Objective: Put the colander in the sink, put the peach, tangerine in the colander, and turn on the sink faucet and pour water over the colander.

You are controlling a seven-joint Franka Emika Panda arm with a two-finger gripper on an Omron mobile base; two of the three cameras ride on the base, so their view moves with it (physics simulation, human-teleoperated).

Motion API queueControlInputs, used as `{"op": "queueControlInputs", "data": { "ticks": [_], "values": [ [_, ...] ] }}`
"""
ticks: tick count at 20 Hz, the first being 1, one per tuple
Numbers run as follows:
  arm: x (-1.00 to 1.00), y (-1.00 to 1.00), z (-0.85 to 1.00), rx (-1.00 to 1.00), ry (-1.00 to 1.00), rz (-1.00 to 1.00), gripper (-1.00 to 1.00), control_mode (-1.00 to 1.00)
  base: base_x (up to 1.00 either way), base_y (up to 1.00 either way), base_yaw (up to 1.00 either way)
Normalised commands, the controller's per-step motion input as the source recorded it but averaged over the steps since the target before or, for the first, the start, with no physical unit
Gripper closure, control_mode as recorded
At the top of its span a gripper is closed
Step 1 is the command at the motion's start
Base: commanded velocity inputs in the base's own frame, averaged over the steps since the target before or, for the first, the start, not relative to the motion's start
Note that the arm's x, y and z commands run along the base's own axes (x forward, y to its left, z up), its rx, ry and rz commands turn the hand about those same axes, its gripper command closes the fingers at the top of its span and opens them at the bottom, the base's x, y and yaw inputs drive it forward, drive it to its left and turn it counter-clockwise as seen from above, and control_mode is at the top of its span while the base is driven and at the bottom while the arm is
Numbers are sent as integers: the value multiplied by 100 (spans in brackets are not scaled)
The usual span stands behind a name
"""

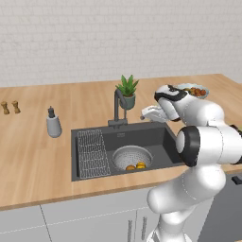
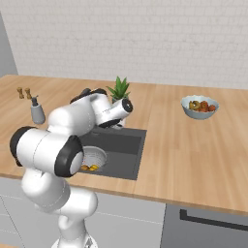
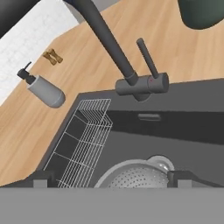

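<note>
The silvery colander (image 1: 133, 156) sits in the dark sink (image 1: 156, 137), beside the wire rack (image 1: 91, 153). Two small fruits lie in it: the duller peach (image 1: 130, 168) and the brighter tangerine (image 1: 141, 165). The dark sink faucet (image 1: 117, 107) stands at the basin's back edge, and no water runs from it. My gripper (image 1: 144, 116) hovers just right of the faucet, above the back of the basin. In the hand view the faucet (image 3: 131, 81) and its lever (image 3: 147, 57) lie ahead, over the colander (image 3: 138, 177). The gripper (image 3: 113, 180) is open and holds nothing.
A grey soap dispenser (image 1: 53, 124) stands left of the sink, with two small brown shakers (image 1: 10, 107) farther left. A potted plant (image 1: 127, 92) sits behind the faucet. A pale bowl of mixed fruit (image 2: 199, 107) is on the counter at the right.
</note>
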Motion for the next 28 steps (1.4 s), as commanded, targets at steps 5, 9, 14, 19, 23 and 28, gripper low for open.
{"op": "queueControlInputs", "data": {
  "ticks": [5,9,14,19,23,28],
  "values": [
    [32,7,0,1,-1,-1,-100,-100,0,0,0],
    [39,17,0,2,0,-2,-100,-100,0,0,0],
    [44,12,0,2,0,-2,-100,-100,0,0,0],
    [39,3,-5,4,0,-4,-100,-100,0,0,0],
    [27,2,-15,5,0,-6,-100,-100,0,0,0],
    [20,11,-23,3,0,-6,-100,-100,0,0,0]
  ]
}}
